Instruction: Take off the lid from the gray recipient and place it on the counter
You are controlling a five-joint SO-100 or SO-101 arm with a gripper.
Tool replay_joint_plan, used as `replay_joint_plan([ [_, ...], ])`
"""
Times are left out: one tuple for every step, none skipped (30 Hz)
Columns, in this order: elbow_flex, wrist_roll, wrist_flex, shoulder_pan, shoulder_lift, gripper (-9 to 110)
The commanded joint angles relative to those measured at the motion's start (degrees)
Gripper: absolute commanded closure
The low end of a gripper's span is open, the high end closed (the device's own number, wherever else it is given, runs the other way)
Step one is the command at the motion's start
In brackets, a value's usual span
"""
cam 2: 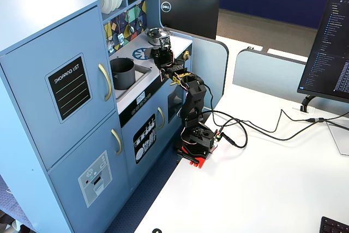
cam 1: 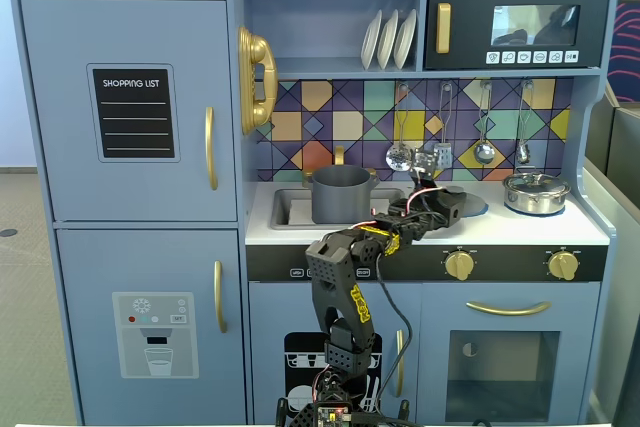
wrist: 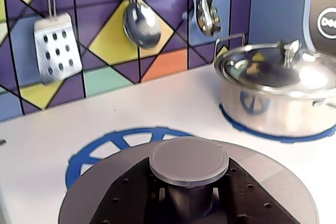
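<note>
The dark-gray lid (wrist: 286,184) fills the bottom of the wrist view, with its round knob (wrist: 189,160) facing the camera. My gripper (wrist: 189,190) is shut on the knob, a black finger (wrist: 131,195) on each side. The lid hangs low over the blue burner mark (wrist: 105,148) on the pale counter (wrist: 157,103); I cannot tell whether it touches. In a fixed view my gripper (cam 1: 452,203) reaches over the counter (cam 1: 500,229), right of the gray recipient (cam 1: 342,193). That pot stands open in the sink; it also shows in the other fixed view (cam 2: 122,72).
A shiny steel pot (wrist: 278,98) with its own lid stands on the right burner, close to the right of the gray lid; it also shows in both fixed views (cam 1: 536,192) (cam 2: 158,35). A spatula (wrist: 58,45) and ladle (wrist: 142,22) hang on the tiled back wall.
</note>
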Motion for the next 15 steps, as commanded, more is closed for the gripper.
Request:
replay_joint_plan([
  [-1.67,-0.35,-3.34,0.0,-2.11,102],
  [-1.85,-0.26,-3.6,-0.18,-2.72,102],
  [-2.02,-0.18,-3.78,-0.44,-3.25,102],
  [-2.11,-0.18,-3.96,-0.79,-3.78,102],
  [-2.29,-0.18,-4.22,-0.97,-4.31,102],
  [-2.37,-0.35,-4.39,-1.23,-4.83,102],
  [-2.55,-0.35,-4.48,-1.41,-5.19,102],
  [-2.64,-0.35,-4.48,-1.49,-5.54,102],
  [-2.72,-0.44,-4.48,-1.49,-5.8,102],
  [-2.72,-0.44,-4.48,-1.49,-5.98,102],
  [-2.72,-0.53,-4.48,-1.49,-5.98,102],
  [-2.55,-0.53,-4.48,-1.41,-5.98,102],
  [-2.37,-0.35,-4.48,-1.41,-5.98,102],
  [-2.02,0.09,-4.57,-1.32,-5.8,98],
  [-1.49,0.7,-4.83,-1.05,-5.36,92],
])
